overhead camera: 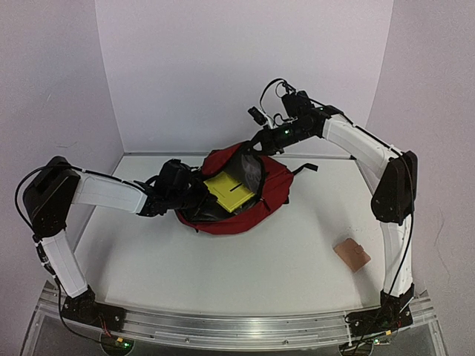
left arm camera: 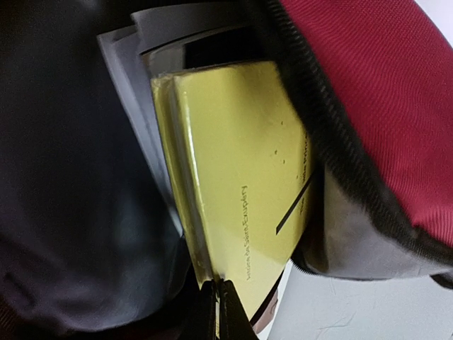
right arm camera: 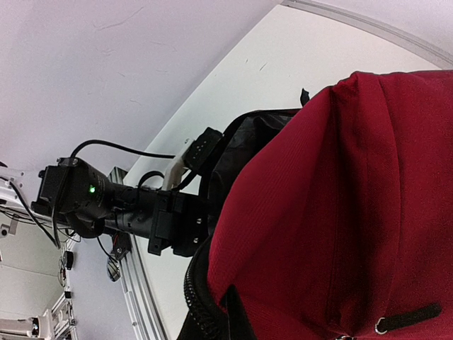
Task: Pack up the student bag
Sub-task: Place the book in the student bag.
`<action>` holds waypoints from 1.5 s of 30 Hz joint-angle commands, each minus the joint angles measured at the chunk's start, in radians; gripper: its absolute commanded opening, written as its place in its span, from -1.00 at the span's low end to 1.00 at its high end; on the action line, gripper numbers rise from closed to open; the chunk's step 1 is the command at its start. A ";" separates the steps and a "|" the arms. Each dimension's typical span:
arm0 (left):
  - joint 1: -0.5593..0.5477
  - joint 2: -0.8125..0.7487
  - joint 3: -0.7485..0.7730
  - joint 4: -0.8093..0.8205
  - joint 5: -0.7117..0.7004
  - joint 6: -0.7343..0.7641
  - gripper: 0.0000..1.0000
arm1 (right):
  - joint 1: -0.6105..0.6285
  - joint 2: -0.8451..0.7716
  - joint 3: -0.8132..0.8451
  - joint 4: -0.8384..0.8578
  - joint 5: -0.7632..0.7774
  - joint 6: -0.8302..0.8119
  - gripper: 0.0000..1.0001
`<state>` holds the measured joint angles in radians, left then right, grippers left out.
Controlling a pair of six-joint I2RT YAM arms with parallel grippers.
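Pale lilac walls (overhead camera: 223, 74) on three sides, a white table (overhead camera: 223, 267) below, a metal rail (overhead camera: 237, 322) along the near edge carrying both arm bases; toward the back middle of the table, the student bag (overhead camera: 274, 193), dark red, lying on its side with the black-zipped mouth gaping toward the left and near side, dark lining showing; inside the mouth, a yellow book (overhead camera: 228, 189), flat face up and partly out in the open, black lettering and a thin black line on its cover; behind the book in the left wrist view, some grey and white sheets (left arm camera: 127, 64) standing against the lining.

Left gripper (overhead camera: 194, 194): reaches into the mouth from the left; jaws pressed fully together right at the book's lower corner; cannot tell whether a thin edge of the cover is pinched between them.

Right gripper (overhead camera: 257, 142): comes over from the right to the bag's upper rim; jaws closed on the red fabric beside the zip, rim lifted off the table there.

Well apart, on the right of the table toward the front, a small tan square pouch (overhead camera: 352, 254), flat, touching nothing.
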<state>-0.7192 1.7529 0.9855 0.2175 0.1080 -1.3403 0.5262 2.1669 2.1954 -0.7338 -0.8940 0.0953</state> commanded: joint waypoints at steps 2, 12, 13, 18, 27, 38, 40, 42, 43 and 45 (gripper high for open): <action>0.030 0.099 0.125 0.086 0.060 0.045 -0.98 | 0.000 -0.078 -0.017 0.028 -0.047 0.007 -1.00; 0.049 0.273 0.288 0.241 0.186 0.080 -0.90 | 0.007 -0.090 -0.046 0.031 -0.058 0.009 -1.00; 0.049 0.281 0.296 0.258 0.196 0.085 -0.87 | 0.008 -0.090 -0.050 0.031 -0.059 0.010 -1.00; 0.048 0.299 0.318 0.281 0.214 0.127 -0.78 | 0.011 -0.093 -0.064 0.034 -0.071 0.020 -1.00; 0.029 0.170 0.203 0.179 0.224 0.224 0.09 | 0.042 -0.112 -0.108 0.062 -0.087 0.057 -1.00; 0.028 -0.312 -0.118 -0.109 0.052 0.350 0.99 | 0.138 -0.106 -0.300 0.126 -0.033 0.053 -1.00; 0.037 -0.383 -0.129 -0.181 0.000 0.370 0.99 | 0.159 -0.089 -0.339 0.126 -0.007 0.033 -1.00; 0.050 -0.431 -0.115 -0.290 -0.059 0.387 0.99 | 0.182 -0.071 -0.382 0.126 0.024 0.008 -1.00; 0.062 -0.441 -0.107 -0.328 -0.077 0.393 0.99 | 0.189 -0.060 -0.396 0.126 0.039 0.003 -1.00; 0.091 -0.451 -0.099 -0.397 -0.097 0.401 0.99 | 0.199 -0.038 -0.417 0.126 0.069 -0.003 -1.00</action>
<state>-0.6741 1.3404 0.8658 0.0251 0.1273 -0.9951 0.6926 2.0985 1.8148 -0.6227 -0.8638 0.1284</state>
